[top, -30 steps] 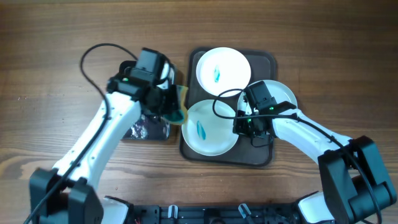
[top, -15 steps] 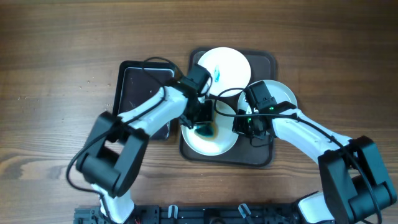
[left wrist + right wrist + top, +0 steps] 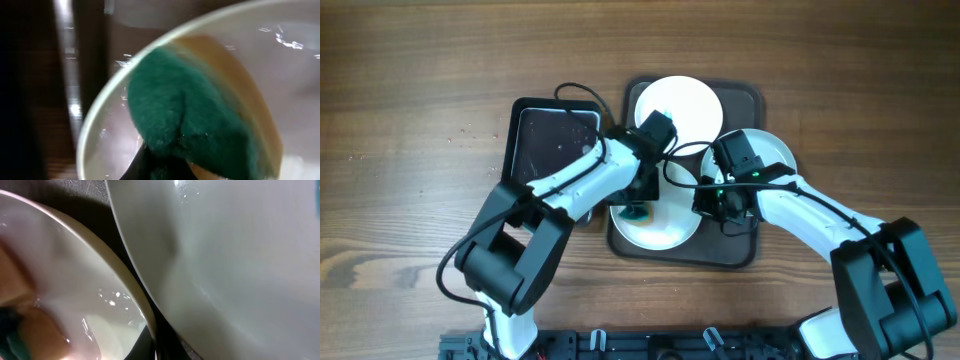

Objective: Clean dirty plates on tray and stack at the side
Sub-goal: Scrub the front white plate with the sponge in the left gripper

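While the left gripper (image 3: 642, 200) is clamped on the sponge (image 3: 190, 120), the sponge's yellow face is pressed onto the front plate (image 3: 665, 228), inside its left rim. The green side is up. That plate sits at the front-left of the tray (image 3: 745, 95).

The right gripper (image 3: 720, 208) is closed, low over the tray's middle, where the front plate's right edge meets the right plate (image 3: 775, 150). Can't tell if it pinches either rim; the wrist view shows only the two rims close together.

The right plate hangs over the tray's right rim. The rear plate (image 3: 685, 105) is at the tray's back, partly under the left arm.

The black pan (image 3: 545, 140) is just left of the tray, on the wooden table (image 3: 420, 100).
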{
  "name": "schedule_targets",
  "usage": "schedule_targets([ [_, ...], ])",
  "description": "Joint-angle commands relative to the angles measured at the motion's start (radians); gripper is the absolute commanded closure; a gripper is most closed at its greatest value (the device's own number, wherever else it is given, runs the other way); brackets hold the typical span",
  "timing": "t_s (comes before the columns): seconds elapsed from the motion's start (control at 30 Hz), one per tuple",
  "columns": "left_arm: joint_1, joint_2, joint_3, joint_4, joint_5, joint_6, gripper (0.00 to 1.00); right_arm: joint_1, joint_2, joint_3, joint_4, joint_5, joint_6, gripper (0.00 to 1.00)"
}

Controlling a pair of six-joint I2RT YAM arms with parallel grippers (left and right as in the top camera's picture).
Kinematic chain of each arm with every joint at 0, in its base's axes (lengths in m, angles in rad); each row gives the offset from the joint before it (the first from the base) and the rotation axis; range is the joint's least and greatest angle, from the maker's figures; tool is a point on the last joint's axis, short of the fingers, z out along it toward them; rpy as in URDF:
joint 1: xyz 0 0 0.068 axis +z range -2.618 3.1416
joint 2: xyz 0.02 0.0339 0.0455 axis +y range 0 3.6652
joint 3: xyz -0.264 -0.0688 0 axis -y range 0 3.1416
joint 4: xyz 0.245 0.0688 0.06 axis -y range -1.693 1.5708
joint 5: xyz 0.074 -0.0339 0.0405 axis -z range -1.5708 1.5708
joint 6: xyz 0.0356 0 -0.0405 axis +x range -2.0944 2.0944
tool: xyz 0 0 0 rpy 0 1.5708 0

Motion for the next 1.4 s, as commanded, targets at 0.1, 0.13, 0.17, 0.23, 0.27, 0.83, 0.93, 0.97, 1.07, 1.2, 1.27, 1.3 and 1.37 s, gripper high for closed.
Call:
schedule_targets([
  [0.1, 0.077, 0.06, -0.05, 0.012, -0.053, 0.051, 0.96, -0.007, 0.035, -0.008, -0.021, 0.069, 0.044, 0.96],
  [0.13, 0.073, 0.06, -0.051, 0.036, 0.053, 0.08, 0.96, -0.007, 0.035, -0.008, -0.021, 0.069, 0.046, 0.96],
  [0.17, 0.069, 0.06, -0.053, 0.076, 0.206, 0.109, 0.96, -0.007, 0.035, -0.008, -0.021, 0.069, 0.048, 0.96],
  [0.23, 0.061, 0.06, -0.06, 0.144, 0.426, 0.13, 0.96, -0.007, 0.035, -0.008, -0.021, 0.068, 0.048, 0.96],
  [0.27, 0.054, 0.06, -0.064, 0.186, 0.533, 0.141, 0.96, -0.007, 0.035, -0.008, -0.022, 0.068, 0.048, 0.96],
  [0.83, -0.025, 0.061, -0.07, 0.172, 0.389, 0.064, 0.96, -0.007, 0.035, -0.008, -0.024, 0.064, 0.065, 0.96],
  [0.93, 0.0, 0.06, -0.069, 0.092, 0.193, 0.027, 0.96, -0.007, 0.035, -0.008, -0.024, 0.064, 0.066, 0.96],
  [0.97, 0.008, 0.06, -0.069, 0.069, 0.133, 0.013, 0.96, -0.007, 0.035, -0.008, -0.024, 0.064, 0.065, 0.96],
  [1.07, 0.032, 0.054, -0.069, 0.018, -0.032, -0.025, 0.96, -0.007, 0.035, -0.008, -0.022, 0.064, 0.065, 0.96],
  [1.2, 0.053, 0.018, -0.064, -0.039, -0.224, -0.094, 0.96, -0.007, 0.035, -0.008, -0.022, 0.064, 0.065, 0.96],
  [1.27, 0.059, 0.001, -0.063, -0.039, -0.277, -0.095, 0.96, -0.007, 0.035, -0.008, -0.021, 0.064, 0.065, 0.96],
  [1.3, 0.061, -0.003, -0.063, -0.033, -0.289, -0.094, 0.96, -0.007, 0.035, -0.008, -0.021, 0.064, 0.065, 0.95],
  [1.37, 0.061, -0.004, -0.064, -0.016, -0.283, -0.094, 0.96, -0.007, 0.035, -0.008, -0.021, 0.064, 0.064, 0.96],
])
